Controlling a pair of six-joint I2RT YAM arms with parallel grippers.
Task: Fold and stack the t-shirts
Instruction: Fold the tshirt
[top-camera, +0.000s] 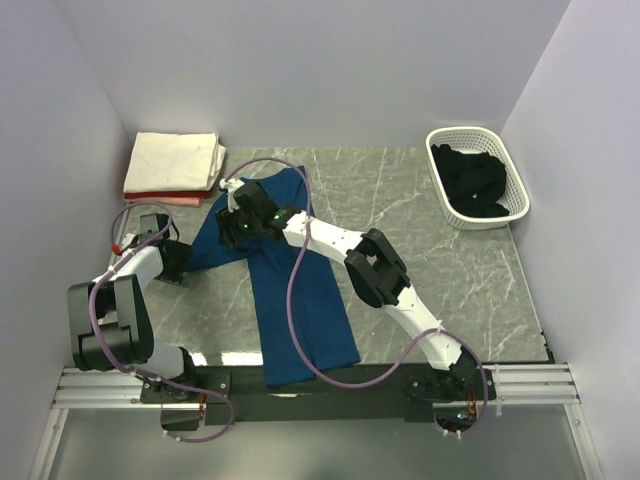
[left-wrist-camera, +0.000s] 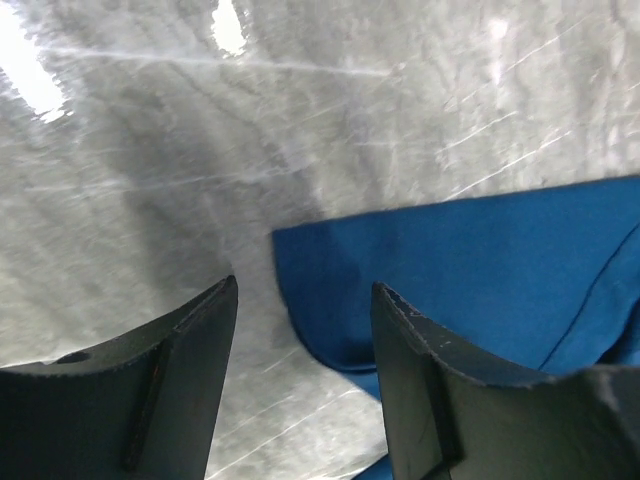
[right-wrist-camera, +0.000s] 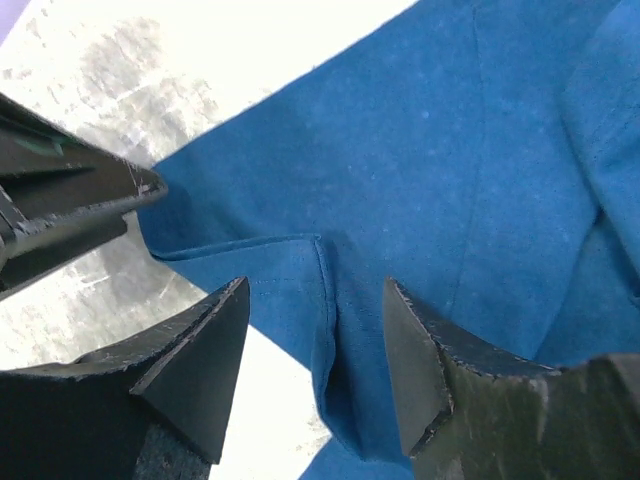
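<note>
A blue t-shirt (top-camera: 310, 310) lies spread lengthwise on the grey marble table (top-camera: 450, 270). My left gripper (top-camera: 185, 258) is open at the shirt's left sleeve. In the left wrist view (left-wrist-camera: 305, 285) the sleeve's corner (left-wrist-camera: 480, 260) lies just beyond and between the fingers. My right gripper (top-camera: 238, 225) is open low over the shirt's upper left part. In the right wrist view (right-wrist-camera: 315, 285) a seamed fold of blue cloth (right-wrist-camera: 450, 150) lies between its fingers, not gripped. A folded cream-white shirt (top-camera: 175, 158) lies on a pink-red one (top-camera: 160, 198) at the back left. A black shirt (top-camera: 472, 180) lies in the basket.
A white lattice basket (top-camera: 515, 175) stands at the back right against the wall. White walls close in the table on three sides. The left gripper's fingers (right-wrist-camera: 70, 200) show at the left of the right wrist view, close to the right gripper.
</note>
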